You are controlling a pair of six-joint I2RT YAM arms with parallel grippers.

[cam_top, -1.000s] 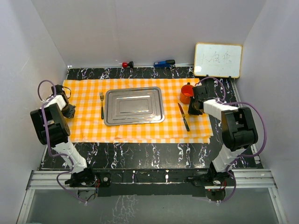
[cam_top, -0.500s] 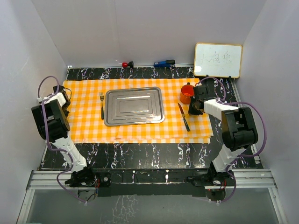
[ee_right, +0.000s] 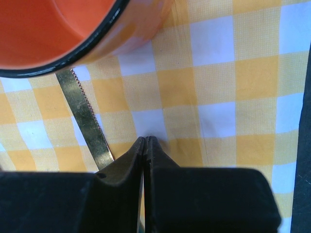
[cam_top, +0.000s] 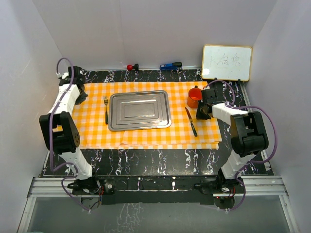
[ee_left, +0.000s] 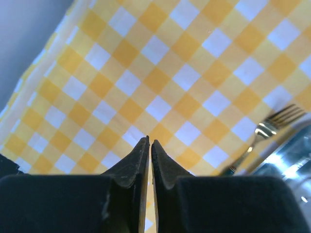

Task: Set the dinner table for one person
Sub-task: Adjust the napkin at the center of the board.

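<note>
The dinner table (cam_top: 146, 159), a black top veined in white, filled the floor of the booth. An orange-and-white checked cloth (cam_top: 92, 130) covered most of it, leaving a bare strip of marble along the near edge. A steel tray (cam_top: 139, 110) lay in the middle of the cloth, with a fork (cam_top: 106, 109) just to its left and a knife (cam_top: 191, 121) to its right, both pointing away from the arms. An orange mug (cam_top: 194, 97) stood at the knife's far end (in the right wrist view its rim overlapped the serrated blade). The left gripper (ee_left: 149, 143) hung over the cloth near its far left corner, its fingers pressed almost together with only a sliver of cloth showing between them and nothing pinched. The right gripper (ee_right: 146, 140) was over the cloth just right of the knife and near the mug, its fingers pressed together on nothing. A whiteboard (cam_top: 227, 62) leaned against the back wall at the right, and a red-topped object (cam_top: 130, 67) and a blue one (cam_top: 171, 65) lay along the table's back edge.
</note>
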